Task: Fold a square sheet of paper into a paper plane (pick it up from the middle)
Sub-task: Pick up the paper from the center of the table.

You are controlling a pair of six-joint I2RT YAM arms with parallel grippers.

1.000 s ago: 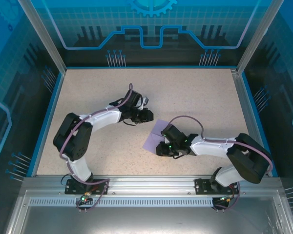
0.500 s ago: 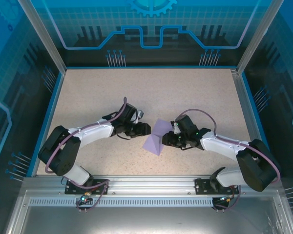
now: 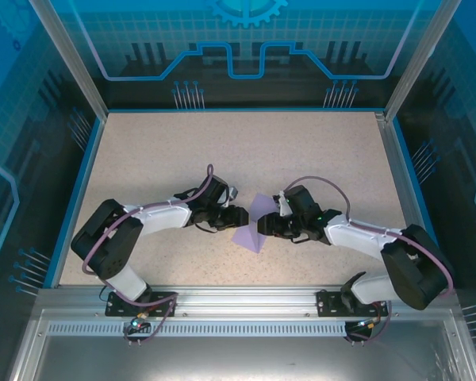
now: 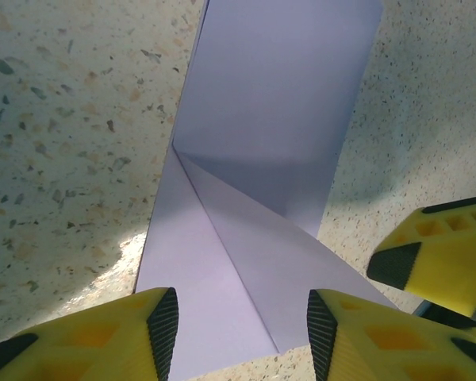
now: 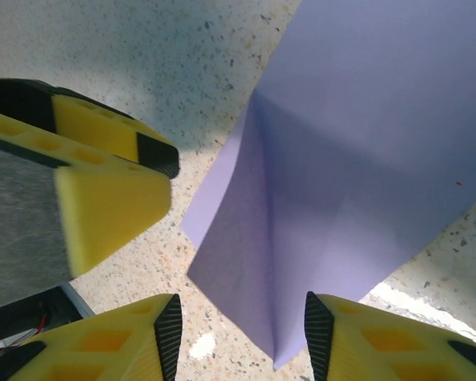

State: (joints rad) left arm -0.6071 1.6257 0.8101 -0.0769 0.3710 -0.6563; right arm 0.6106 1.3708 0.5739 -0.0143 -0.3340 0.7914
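Observation:
The square sheet of paper is lavender and lies on the table between my two grippers, with a diagonal fold across it. In the left wrist view the paper runs away from me, one corner flap folded over. My left gripper is open, its pads straddling the near edge without touching it. My right gripper is open too, and a raised crease of the paper rises between its pads. From above, the left gripper and the right gripper nearly meet over the sheet.
The speckled beige table has a blue rim and glass walls all round. A finger of the right gripper pokes into the left wrist view. The left gripper's fingers stand close by in the right wrist view.
Both arms have closed in on the sheet from either side. The right gripper swung up. Both grippers' jaws have opened wider.

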